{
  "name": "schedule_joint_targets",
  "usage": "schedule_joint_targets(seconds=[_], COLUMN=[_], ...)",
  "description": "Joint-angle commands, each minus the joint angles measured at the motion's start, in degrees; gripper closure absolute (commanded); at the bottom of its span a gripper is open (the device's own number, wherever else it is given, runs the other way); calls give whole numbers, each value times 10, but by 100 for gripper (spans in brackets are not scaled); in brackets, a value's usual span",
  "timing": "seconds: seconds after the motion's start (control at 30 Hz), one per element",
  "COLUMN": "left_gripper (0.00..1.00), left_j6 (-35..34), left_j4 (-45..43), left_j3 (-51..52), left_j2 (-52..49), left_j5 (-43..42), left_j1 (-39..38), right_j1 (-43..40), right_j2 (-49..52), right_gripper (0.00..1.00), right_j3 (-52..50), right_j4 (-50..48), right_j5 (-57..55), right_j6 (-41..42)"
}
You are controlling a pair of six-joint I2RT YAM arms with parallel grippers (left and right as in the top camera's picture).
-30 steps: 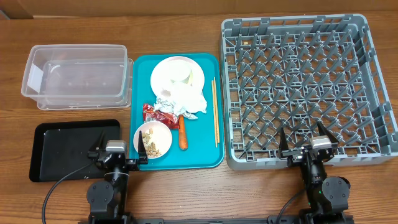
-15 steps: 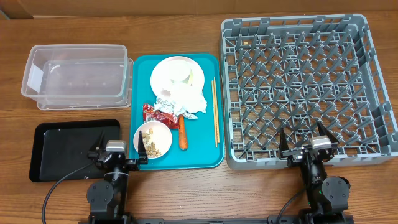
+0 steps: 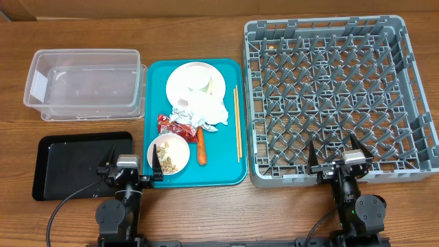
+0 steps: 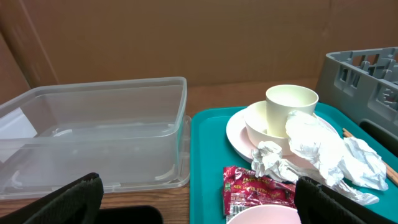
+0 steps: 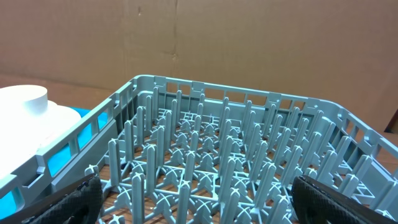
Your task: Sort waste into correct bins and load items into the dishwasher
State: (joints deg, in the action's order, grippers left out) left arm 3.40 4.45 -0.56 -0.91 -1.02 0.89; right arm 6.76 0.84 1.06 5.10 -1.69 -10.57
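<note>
1. The left gripper [image 3: 134, 154] sits at the near edge of the table with its jaws spread wide and nothing between them. Its right finger comes just over the near-left rim of the scrap bowl [image 3: 153, 143].
2. The right gripper [image 3: 334, 147] is just as wide and just as empty. It hangs over the near wall of the grey dish rack [image 3: 336, 89], whose pegs run away towards 12 o'clock with nothing loaded.
3. From the left gripper, the black tray [image 3: 68, 168] lies at 9 o'clock and the clear tub [image 3: 84, 84] at 11 o'clock. Neither holds anything.
4. The scrap bowl is at 3 o'clock on the teal tray [image 3: 230, 171], with the carrot [image 3: 202, 147] just beyond it.
5. At 2 o'clock lie the red wrapper [image 3: 177, 125] and the crumpled napkins [image 3: 202, 108], which spill over the round plate [image 3: 180, 79].
6. The left wrist view shows a white cup [image 4: 291, 107] standing in a second bowl [image 4: 261, 127] on that plate, with napkin draped against both.
7. The chopsticks [image 3: 237, 123] lie along the tray's right edge, at 10 o'clock from the right gripper.
8. Step in hand — by my reading, none yet: nothing is binned or racked, so sorting the waste comes first.
9. The next move probably falls to the left arm, reaching towards 2 o'clock and closing on the napkins or wrapper. That should be a light pinch from above, lifted clear so the cup is not tipped — the paper touches it.
10. Which bin takes which kind of waste I cannot tell from here.
</note>
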Motion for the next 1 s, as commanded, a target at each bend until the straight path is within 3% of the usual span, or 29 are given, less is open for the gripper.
schedule_joint_targets(seconds=[0.0,0.53,0.6,0.73,0.97], left_gripper=[0,0,0,0,0], left_j6=[9,9,9,9,7], left_j4=[0,-17,-27,-51,25], left_j3=[3,3,3,-9,-109], left_j2=[7,7,7,7,-9], left_j5=[0,-7,-36,-171,-198], left_j1=[1,1,1,1,1], right_j1=[-1,-2,-2,-1,-2], right_j2=[-7,-7,-7,-7,-7], right_gripper=[0,0,0,0,0], right_j3=[-6,-6,-6,-6,-6], right_j4=[-5,-5,-5,-5,-5], right_j5=[3,3,3,3,3], right_j6=[0,0,0,0,0])
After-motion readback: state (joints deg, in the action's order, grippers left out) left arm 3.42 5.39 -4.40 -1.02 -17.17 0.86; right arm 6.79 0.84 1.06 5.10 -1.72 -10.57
